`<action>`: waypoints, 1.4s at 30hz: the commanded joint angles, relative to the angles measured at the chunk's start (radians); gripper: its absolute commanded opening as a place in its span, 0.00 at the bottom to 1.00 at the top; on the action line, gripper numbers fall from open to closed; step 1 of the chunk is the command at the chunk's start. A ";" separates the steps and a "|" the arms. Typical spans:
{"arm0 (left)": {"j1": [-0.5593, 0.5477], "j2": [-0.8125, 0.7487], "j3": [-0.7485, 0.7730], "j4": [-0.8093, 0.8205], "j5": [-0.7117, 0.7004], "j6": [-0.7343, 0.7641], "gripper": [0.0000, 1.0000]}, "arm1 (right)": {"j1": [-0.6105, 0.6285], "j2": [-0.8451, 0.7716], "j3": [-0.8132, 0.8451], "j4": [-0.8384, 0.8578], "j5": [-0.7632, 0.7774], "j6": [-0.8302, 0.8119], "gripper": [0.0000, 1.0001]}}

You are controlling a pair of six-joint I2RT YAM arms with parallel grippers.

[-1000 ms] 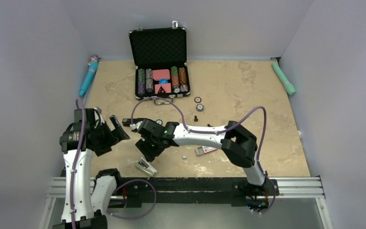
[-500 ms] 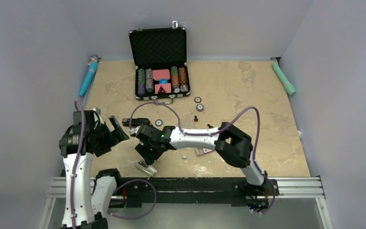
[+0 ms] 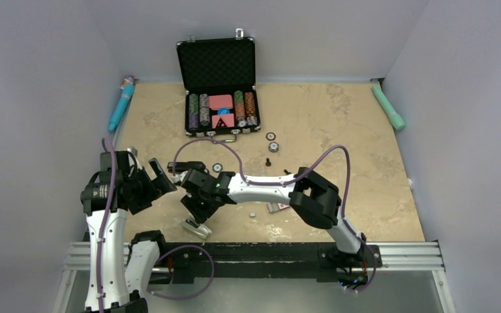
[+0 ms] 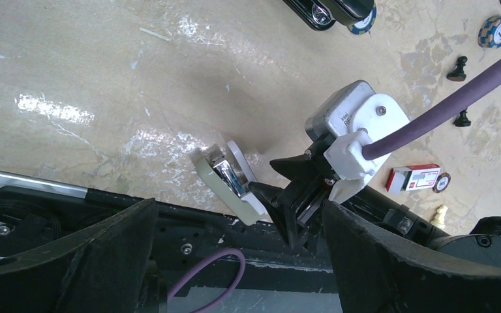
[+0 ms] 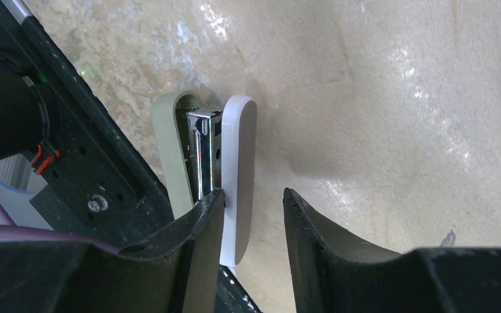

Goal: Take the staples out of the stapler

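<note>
Worktop [image 3: 365,150]: beige and marbled, enclosed by grey walls.
Stapler [image 5: 238,150]: pale, laid on its side at the near edge.
Staples [image 3: 252,213]: tiny grey strip, laid apart from the stapler.
Right tool [image 5: 253,193]: fingers held apart over the stapler's white arm.
Left tool [image 4: 238,205]: held wide apart above the worktop.

"10" on the striped poker chip [image 4: 496,30]; small illegible print on the grey wrist camera [image 4: 341,116]
</note>
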 commanded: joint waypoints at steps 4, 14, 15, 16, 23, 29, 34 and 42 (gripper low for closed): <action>-0.002 -0.007 -0.007 0.020 -0.011 0.017 1.00 | 0.015 0.054 0.043 -0.038 0.073 0.018 0.38; -0.002 -0.009 -0.009 0.023 -0.014 0.016 1.00 | 0.060 0.107 0.086 -0.062 0.087 0.015 0.34; -0.003 -0.009 -0.009 0.023 -0.013 0.016 1.00 | 0.060 0.105 0.083 -0.061 0.092 0.015 0.33; -0.002 -0.009 -0.009 0.021 -0.013 0.016 1.00 | 0.060 0.104 0.079 -0.058 0.096 0.016 0.32; -0.002 -0.012 -0.006 0.021 -0.014 0.016 1.00 | 0.059 0.105 0.045 -0.072 0.160 -0.011 0.07; -0.003 -0.009 -0.007 0.021 -0.009 0.019 1.00 | 0.026 -0.026 -0.036 -0.082 0.287 -0.022 0.00; -0.002 -0.006 -0.007 0.023 -0.006 0.021 1.00 | -0.046 -0.140 -0.112 -0.106 0.349 -0.025 0.00; -0.003 -0.003 -0.007 0.023 -0.001 0.025 1.00 | -0.092 -0.282 -0.101 -0.124 0.248 -0.059 0.00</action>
